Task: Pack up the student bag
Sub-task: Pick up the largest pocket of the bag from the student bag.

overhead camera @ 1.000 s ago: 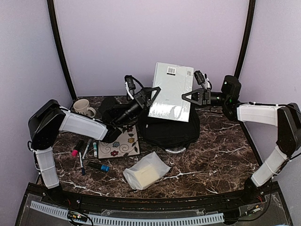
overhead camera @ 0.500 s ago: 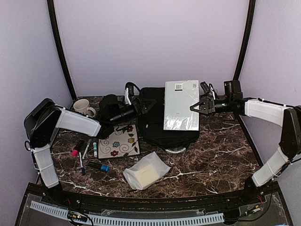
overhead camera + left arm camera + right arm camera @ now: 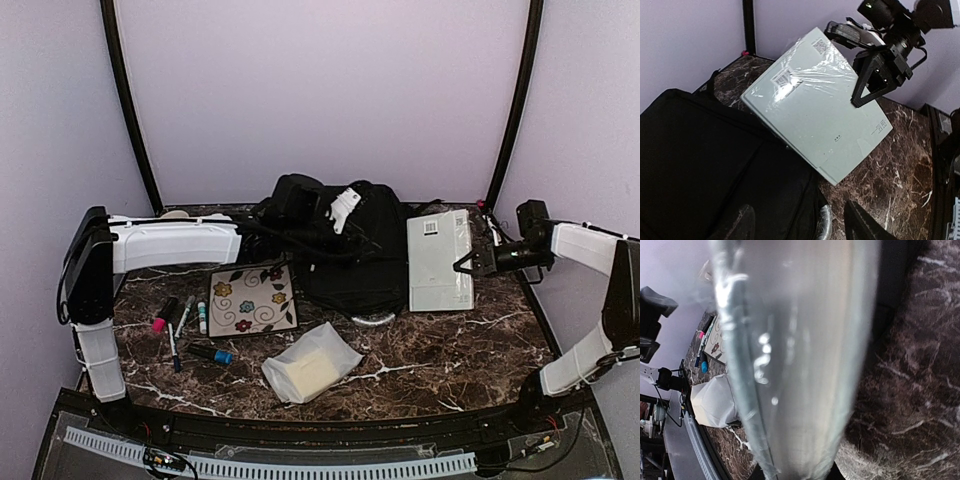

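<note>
The marble tabletop (image 3: 450,350) shows bare stone from the right tool (image 3: 463,267) toward the near edge. The student bag (image 3: 350,265) sits at the rear centre, directly beneath the left tool (image 3: 343,208), whose fingers (image 3: 742,220) are spread wide above the black fabric. The right tool pinches one edge of a wrapped grey book (image 3: 440,260). The book reaches away from that tool, and its opposite edge meets the bag's side.

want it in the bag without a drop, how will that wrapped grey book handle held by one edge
Probably stiff: the book shows no sag with the right tool clamped on one edge. Its glossy wrap looks slippery, so it may slide in the grip. Thick, so likely heavyish.
</note>
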You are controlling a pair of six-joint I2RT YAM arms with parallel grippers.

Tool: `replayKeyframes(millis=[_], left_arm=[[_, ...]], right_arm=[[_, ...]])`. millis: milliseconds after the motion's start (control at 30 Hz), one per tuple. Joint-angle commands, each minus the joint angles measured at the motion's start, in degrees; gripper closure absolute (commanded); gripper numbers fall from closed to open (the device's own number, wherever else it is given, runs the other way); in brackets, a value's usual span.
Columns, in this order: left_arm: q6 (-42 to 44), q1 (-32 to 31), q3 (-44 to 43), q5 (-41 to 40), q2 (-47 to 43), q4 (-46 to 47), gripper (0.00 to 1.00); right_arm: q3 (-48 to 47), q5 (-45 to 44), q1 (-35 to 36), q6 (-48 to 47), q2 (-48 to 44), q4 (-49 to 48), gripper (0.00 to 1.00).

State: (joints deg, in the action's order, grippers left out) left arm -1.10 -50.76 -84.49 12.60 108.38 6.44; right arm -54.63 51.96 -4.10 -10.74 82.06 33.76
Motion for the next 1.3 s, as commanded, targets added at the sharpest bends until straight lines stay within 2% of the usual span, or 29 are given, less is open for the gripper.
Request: replayKeyframes(millis=[0,233,367,900,1033,1200,1267], left_arm=[[15.8,-2.7,-8.1,-5.1,5.4,-18.5,0.35],[23.8,-4.6,-18.7,-10.2,13.9,-28.5,0.30],[25.2,-4.7,-21.8,-13.4,17.4,-29.4,0.30],[30.0,-5.0,-21.0,-11.4,20.5,-27.6,0.35],[30.9,-5.3,-20.0,-14.1,21.0,-25.0,0.35],[30.8,-5.4,-19.4,-18.2,21.3,-21.6,0.50],[31.4,-5.4,-18.9,-18.8,21.3,-20.0,0.52]], right_arm=[[3.5,1.1,0.2,-3.4,-4.5,-4.8,1.00],[4.6,-0.7,-0.4,-5.2,-5.0,-4.5,1.00],[4.6,-0.4,-0.5,-5.1,-4.9,-5.0,1.00],[4.2,0.7,-0.5,-6.8,-3.5,-3.8,1.00],[4.3,0.8,-0.5,-6.9,-3.6,-3.8,1.00],[4.0,1.0,-0.5,-7.2,-3.1,-3.5,1.00],[3.9,1.2,-0.5,-7.3,-3.0,-3.4,1.00]])
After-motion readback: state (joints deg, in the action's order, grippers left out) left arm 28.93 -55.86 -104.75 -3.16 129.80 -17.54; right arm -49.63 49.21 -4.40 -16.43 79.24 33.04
